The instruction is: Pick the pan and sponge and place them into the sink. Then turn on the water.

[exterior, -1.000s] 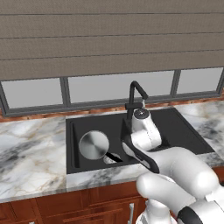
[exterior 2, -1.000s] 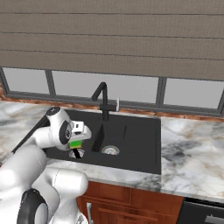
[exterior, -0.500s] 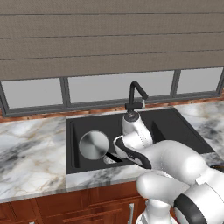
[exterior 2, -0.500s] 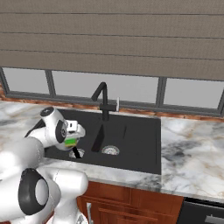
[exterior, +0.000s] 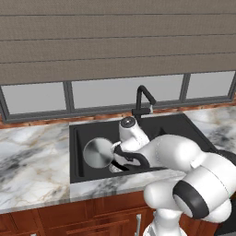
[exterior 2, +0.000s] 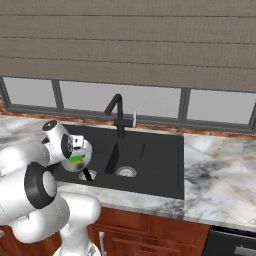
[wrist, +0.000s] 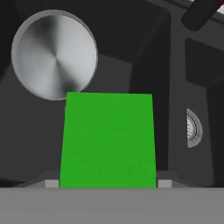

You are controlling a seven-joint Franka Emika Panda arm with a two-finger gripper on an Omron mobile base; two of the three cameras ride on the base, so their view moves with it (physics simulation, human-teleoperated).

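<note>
The pan (exterior: 97,153) lies in the left basin of the black sink (exterior: 184,127), its black handle pointing toward the front; it shows again as a silver disc (wrist: 53,53) in the hand view. My gripper (wrist: 108,181) is shut on the green sponge (wrist: 108,139) and hangs above the basin beside the pan. From the right base view, the sponge (exterior 2: 76,159) sits at the hand's tip, in front of the pan (exterior 2: 86,152). From the left base view, the hand (exterior: 129,131) hides the fingers and the sponge. No water runs from the faucet (exterior: 143,98).
A divider splits the sink (exterior 2: 162,157) into two basins, with a round drain (exterior 2: 126,171) in the right one. The black gooseneck faucet (exterior 2: 116,113) stands at the back rim. Marble counter (exterior: 32,161) flanks both sides, and a window runs behind.
The hand has swung left and lower over the left basin, carrying the sponge closer to the pan. The pan has stayed put.
</note>
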